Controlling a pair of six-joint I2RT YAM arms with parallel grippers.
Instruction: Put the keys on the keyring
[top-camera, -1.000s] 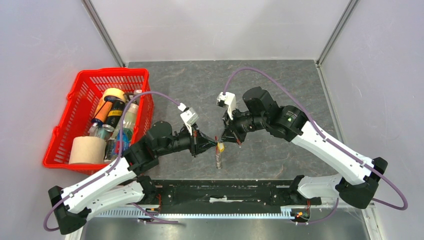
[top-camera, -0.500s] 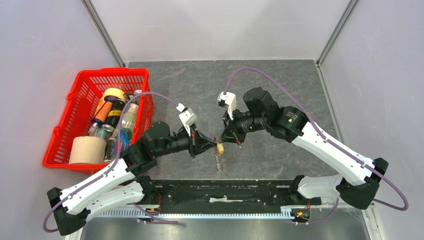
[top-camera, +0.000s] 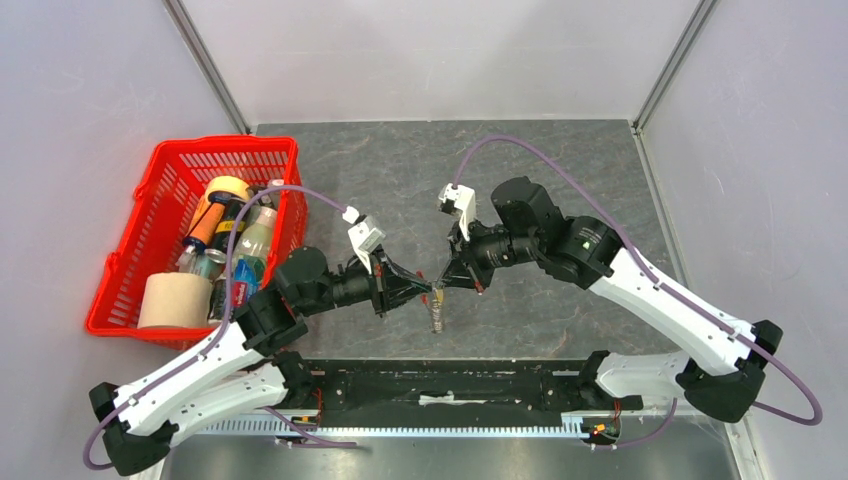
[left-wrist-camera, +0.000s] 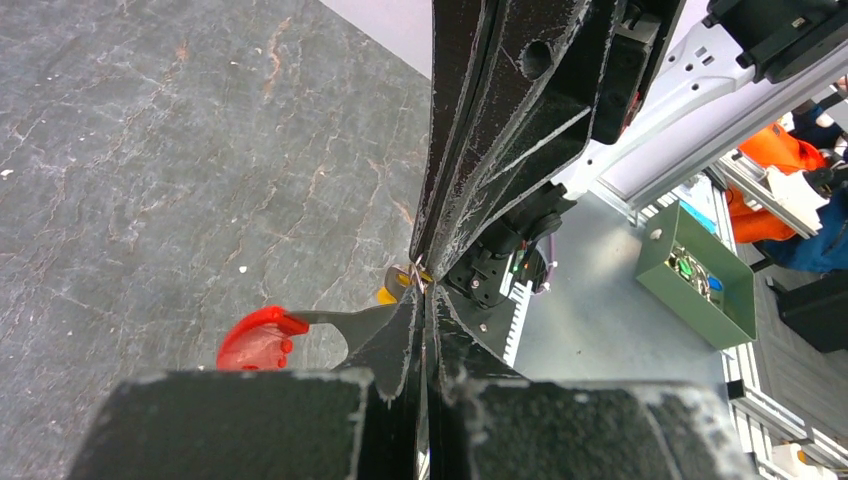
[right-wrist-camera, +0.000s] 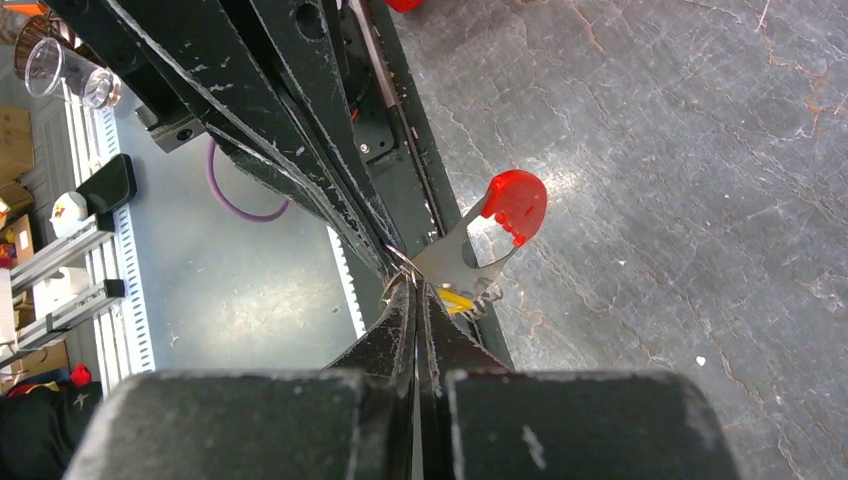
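Observation:
My left gripper (top-camera: 428, 291) and right gripper (top-camera: 440, 286) meet tip to tip above the table's near middle, both shut. Between the tips they pinch the keyring (top-camera: 433, 283). Its red curved end (left-wrist-camera: 258, 340) sticks out sideways on a flat silvery blade, which also shows in the right wrist view (right-wrist-camera: 515, 204). A thin wire loop (right-wrist-camera: 396, 270) sits right at the fingertips. A brass-yellow key (right-wrist-camera: 456, 300) hangs beside the tips and also shows in the left wrist view (left-wrist-camera: 386, 295). A silvery coil dangles below. Which part each gripper grips is hidden.
A red plastic basket (top-camera: 160, 180) with bottles, cans and a paper roll stands at the left, close to the left arm's elbow. The black base rail (top-camera: 440, 385) runs along the near edge. Grey walls enclose the table on three sides.
The left gripper has risen a little, and the meeting point of the tips has hardly shifted. The right arm has barely moved. The silvery coil still hangs below.

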